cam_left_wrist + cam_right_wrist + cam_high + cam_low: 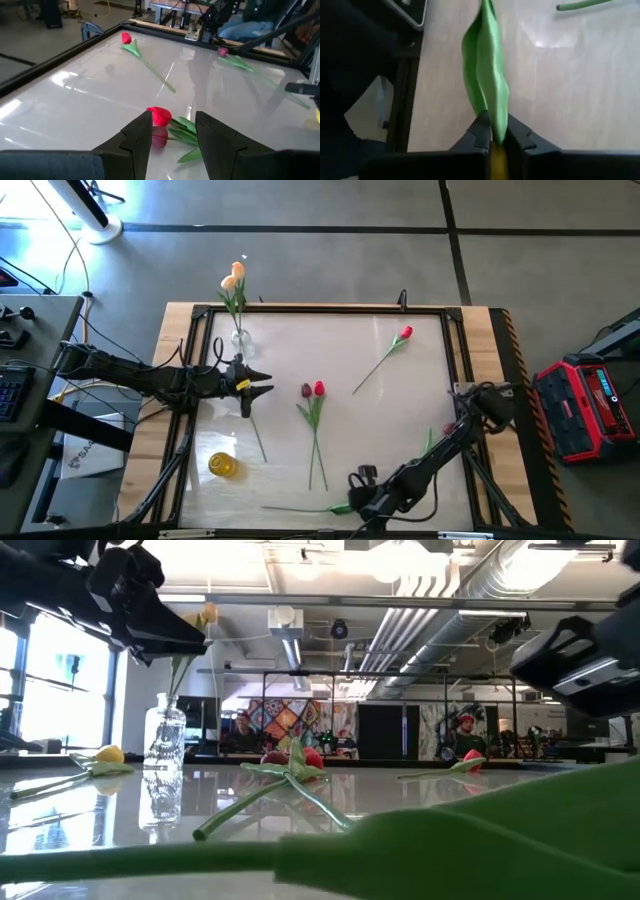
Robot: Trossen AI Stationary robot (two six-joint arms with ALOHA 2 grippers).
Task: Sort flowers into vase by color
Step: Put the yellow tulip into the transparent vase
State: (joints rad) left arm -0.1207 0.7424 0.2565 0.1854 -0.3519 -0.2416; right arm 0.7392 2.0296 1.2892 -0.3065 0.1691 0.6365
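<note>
We see the right hand [493, 136] pinching a smooth green fabric tulip leaf [485, 65]; the left hand [172, 131] stands spread above the glossy white table [75, 100].

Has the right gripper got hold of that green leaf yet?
Touching. In the right wrist view, the right gripper is shut on the green leaf, pinched between both fingers.

Grey concrete floor [330, 250] with dark seams surrounds the wood-edged table [480, 320]; exposed ceiling ducts [480, 585], bright windows [50, 670] at one side, colourful murals [290, 725] on the far wall, red case [590, 405] beside the table.
</note>
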